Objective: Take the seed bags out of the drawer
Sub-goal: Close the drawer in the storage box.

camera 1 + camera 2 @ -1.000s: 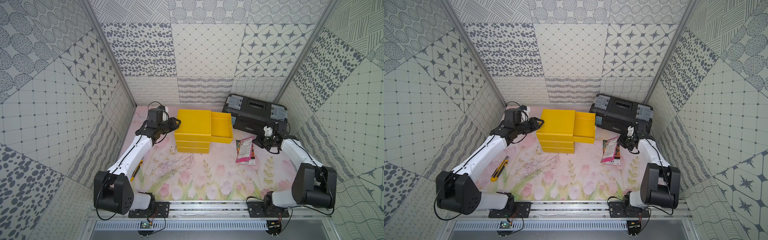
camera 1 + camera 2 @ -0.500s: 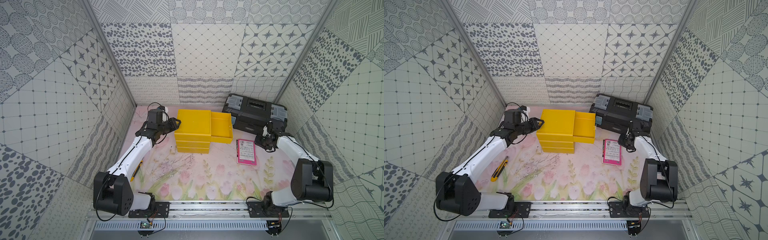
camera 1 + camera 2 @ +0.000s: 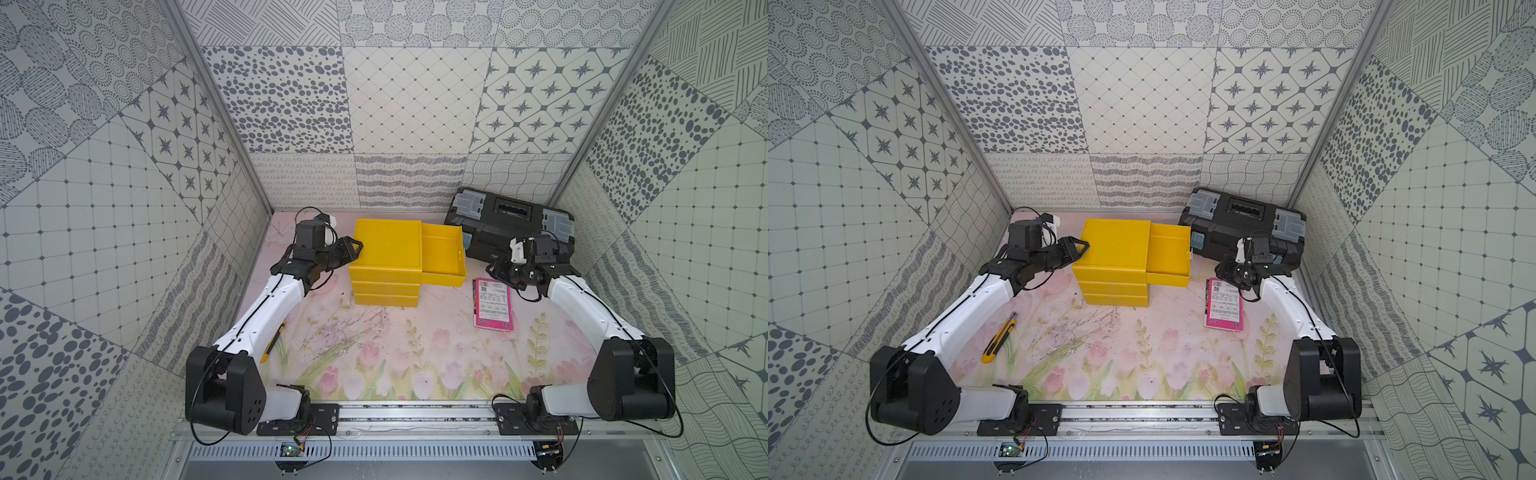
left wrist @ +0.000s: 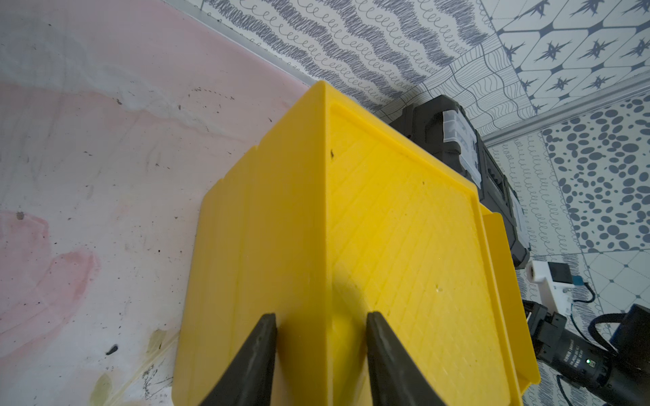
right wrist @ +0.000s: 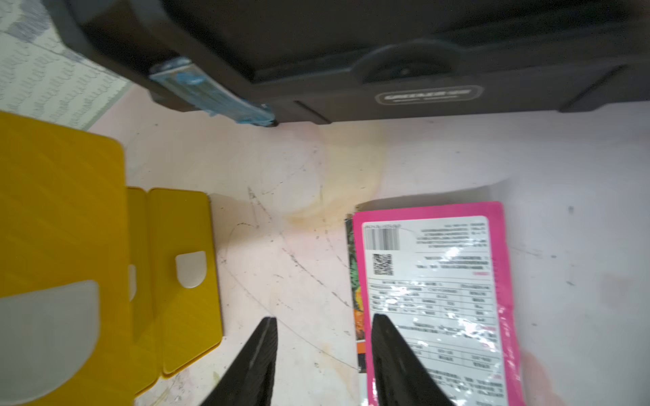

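Observation:
A magenta seed bag (image 3: 492, 305) (image 3: 1224, 306) with a white text panel lies flat on the mat, right of the cabinet. In the right wrist view this magenta bag (image 5: 432, 281) covers a second seed bag, of which only an orange-green edge (image 5: 352, 277) shows. My right gripper (image 3: 498, 271) (image 5: 323, 325) is open just behind the bags, one finger over the magenta edge, holding nothing. The yellow drawer (image 3: 442, 253) (image 3: 1170, 255) stands pulled out to the right and looks empty. My left gripper (image 3: 354, 248) (image 4: 320, 323) is open astride the yellow cabinet's (image 3: 386, 249) top left edge.
A black toolbox (image 3: 513, 226) (image 5: 387, 52) stands at the back right, close behind the right gripper. A yellow utility knife (image 3: 998, 338) lies on the floral mat near the left arm. Patterned walls close in on three sides.
The right gripper laid the magenta seed bag flat on the mat, opened and let go of it. The left arm has hardly moved.

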You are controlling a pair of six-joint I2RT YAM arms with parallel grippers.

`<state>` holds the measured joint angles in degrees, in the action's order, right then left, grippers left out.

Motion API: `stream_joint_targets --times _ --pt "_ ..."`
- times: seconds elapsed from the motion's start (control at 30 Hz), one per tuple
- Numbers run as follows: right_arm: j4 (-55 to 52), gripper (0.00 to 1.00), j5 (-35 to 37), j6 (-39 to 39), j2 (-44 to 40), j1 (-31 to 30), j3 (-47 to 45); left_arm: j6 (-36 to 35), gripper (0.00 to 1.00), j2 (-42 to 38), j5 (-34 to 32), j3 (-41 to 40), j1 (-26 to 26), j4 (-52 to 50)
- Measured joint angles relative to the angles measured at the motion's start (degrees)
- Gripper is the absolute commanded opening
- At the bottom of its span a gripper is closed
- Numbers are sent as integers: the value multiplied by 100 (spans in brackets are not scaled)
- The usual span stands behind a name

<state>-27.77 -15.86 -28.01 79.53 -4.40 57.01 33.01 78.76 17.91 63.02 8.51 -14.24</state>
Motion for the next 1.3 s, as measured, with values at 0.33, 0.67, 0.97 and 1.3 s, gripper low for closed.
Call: stream_joint_targets --times 0.33,0.67,0.97,1.3 --pt "448 51 -463 -492 232 -603 538 -2 44 -68 7 2 0 -160" --pt "629 52 -553 -776 535 -1086 826 -2 44 -79 7 15 0 -221" --pt "1040 52 -824 -1167 1123 -1659 1202 0 44 -125 -13 13 0 -286" --pt "1351 51 -960 -1552 1685 -1989 1453 -2 43 -186 -72 -15 0 -332"
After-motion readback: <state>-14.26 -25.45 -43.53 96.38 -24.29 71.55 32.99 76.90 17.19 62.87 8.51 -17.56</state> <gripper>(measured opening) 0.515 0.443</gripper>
